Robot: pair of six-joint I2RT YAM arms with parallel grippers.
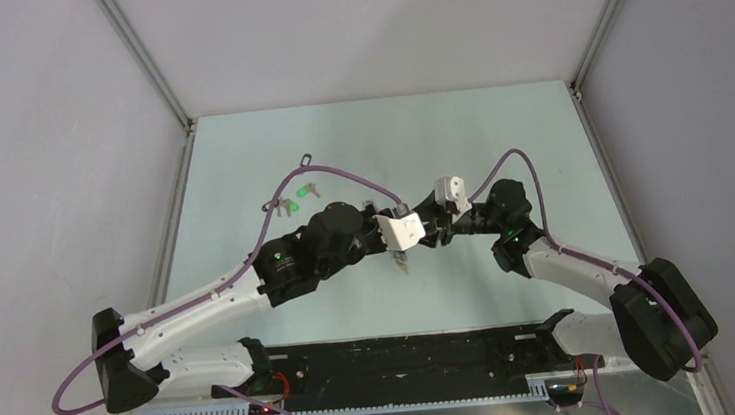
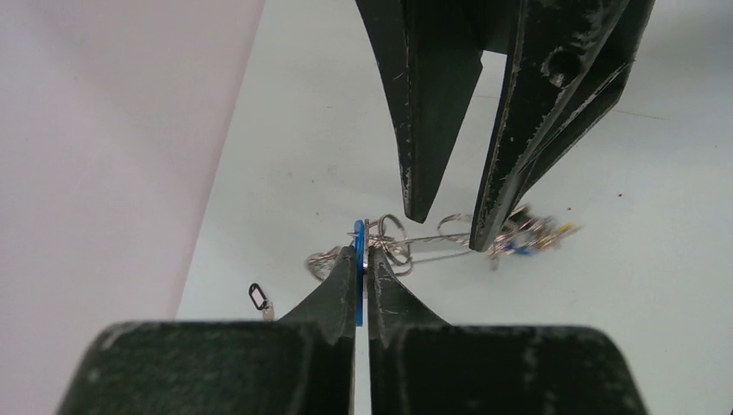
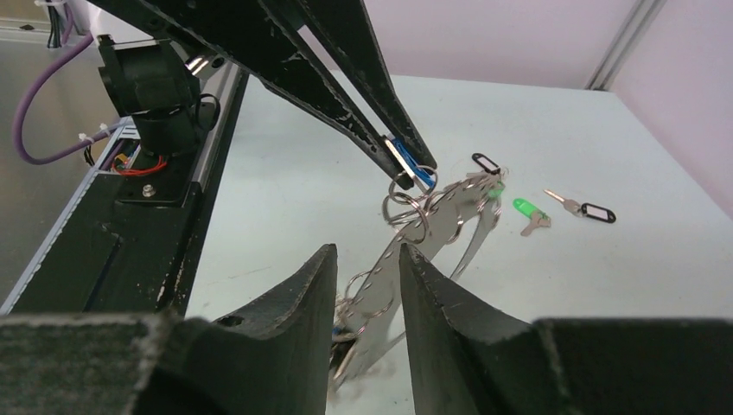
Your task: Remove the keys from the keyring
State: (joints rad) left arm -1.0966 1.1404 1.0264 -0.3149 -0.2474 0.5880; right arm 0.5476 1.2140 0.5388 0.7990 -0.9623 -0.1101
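The keyring, a thin silver wire loop, hangs above the table between both grippers; it also shows in the left wrist view. My left gripper is shut on a blue key that still sits on the loop by a small split ring. My right gripper has its fingers a narrow gap apart, not yet closed round the loop's other end, with a cluster of blue and yellow keys beside one fingertip. In the top view the two grippers meet at mid-table. The loop looks blurred in the right wrist view.
Loose keys lie on the table at the back left: two green ones and a black oval tag. The right wrist view shows a green key and a black-tagged key. Grey walls enclose the table.
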